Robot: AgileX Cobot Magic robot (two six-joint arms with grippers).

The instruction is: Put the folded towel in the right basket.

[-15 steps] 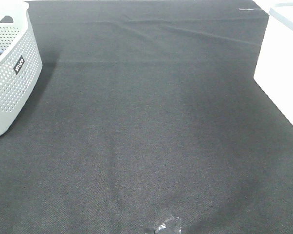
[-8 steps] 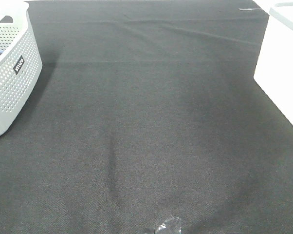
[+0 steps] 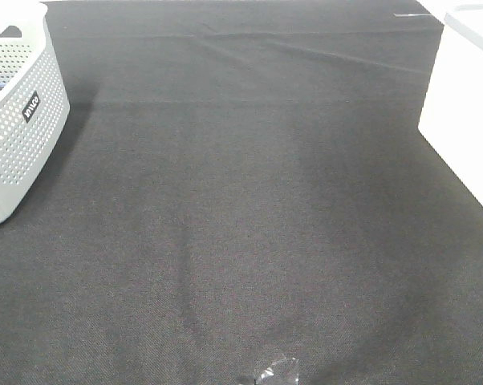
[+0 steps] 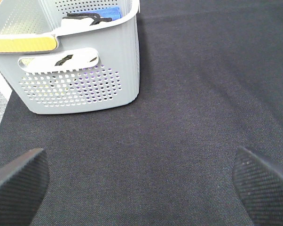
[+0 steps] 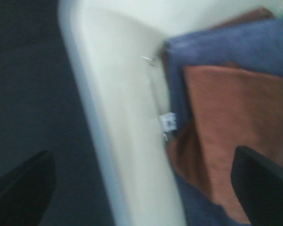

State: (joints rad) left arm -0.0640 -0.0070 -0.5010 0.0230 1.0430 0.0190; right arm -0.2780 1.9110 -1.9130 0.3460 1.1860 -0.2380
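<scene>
your right gripper point(image 5: 141, 188) hangs wide open and empty over the right basket point(image 5: 127, 117), where the folded towel point(image 5: 235, 136) lies on a blue towel point(image 5: 226, 44). your left gripper point(image 4: 141, 183) is spread wide too, near the left basket point(image 4: 85, 80).

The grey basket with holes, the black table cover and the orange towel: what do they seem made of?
Grey basket: probably moulded plastic, matte; even rows of holes, smooth rim.
Black table cover: woven fabric, matte; fine weave, soft creases.
Orange towel: likely soft cloth, though the right wrist view is blurred.
</scene>
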